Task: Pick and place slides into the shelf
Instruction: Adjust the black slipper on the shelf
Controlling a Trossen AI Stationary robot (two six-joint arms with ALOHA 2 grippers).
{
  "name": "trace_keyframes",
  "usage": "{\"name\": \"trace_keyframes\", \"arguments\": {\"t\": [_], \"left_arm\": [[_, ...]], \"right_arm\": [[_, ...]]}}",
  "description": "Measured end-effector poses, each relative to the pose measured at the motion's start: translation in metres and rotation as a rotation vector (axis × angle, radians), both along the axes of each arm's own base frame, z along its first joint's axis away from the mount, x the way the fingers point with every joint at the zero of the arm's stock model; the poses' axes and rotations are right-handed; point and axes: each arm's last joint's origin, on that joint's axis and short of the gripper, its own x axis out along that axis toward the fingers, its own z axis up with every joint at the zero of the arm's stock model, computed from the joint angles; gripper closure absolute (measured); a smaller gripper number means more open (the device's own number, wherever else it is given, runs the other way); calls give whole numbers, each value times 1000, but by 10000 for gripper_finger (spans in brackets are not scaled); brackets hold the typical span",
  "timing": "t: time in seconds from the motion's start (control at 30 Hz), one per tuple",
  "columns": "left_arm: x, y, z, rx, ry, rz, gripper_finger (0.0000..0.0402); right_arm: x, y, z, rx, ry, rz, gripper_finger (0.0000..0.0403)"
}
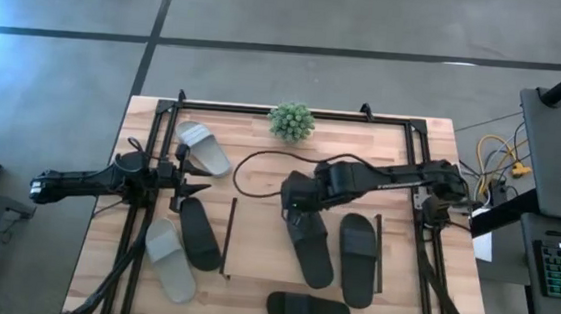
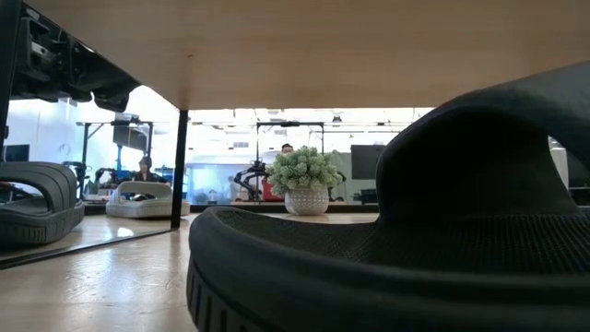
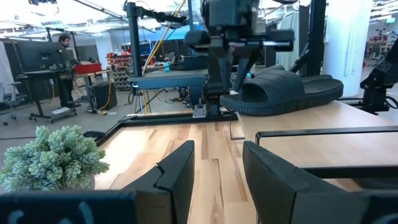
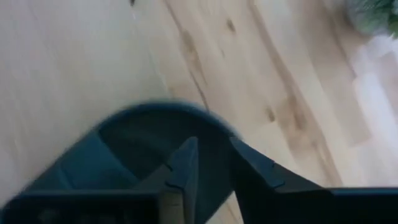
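Black slide (image 1: 309,250) pinched by right gripper (image 1: 294,214) fingers on shelf (image 1: 254,235), left gripper (image 1: 194,177) fingers spread

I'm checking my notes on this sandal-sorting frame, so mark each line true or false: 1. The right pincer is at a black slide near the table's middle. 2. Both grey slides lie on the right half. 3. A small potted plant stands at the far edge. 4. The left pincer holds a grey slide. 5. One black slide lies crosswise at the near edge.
1. True: the right pincer is at the heel of a black slide.
2. False: both grey slides lie on the left half.
3. True: the potted plant.
4. False: the left pincer is open and empty.
5. True: the crosswise slide.
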Motion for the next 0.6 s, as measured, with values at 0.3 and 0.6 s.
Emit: {"name": "trace_keyframes", "arguments": {"t": [0.3, 0.6], "left_arm": [[0, 0, 0, 0, -1, 0, 278], [0, 0, 0, 0, -2, 0, 278]], "right_arm": [[-12, 4, -3, 93, 140, 20, 371], [-19, 18, 2, 85, 159, 39, 363]]}}
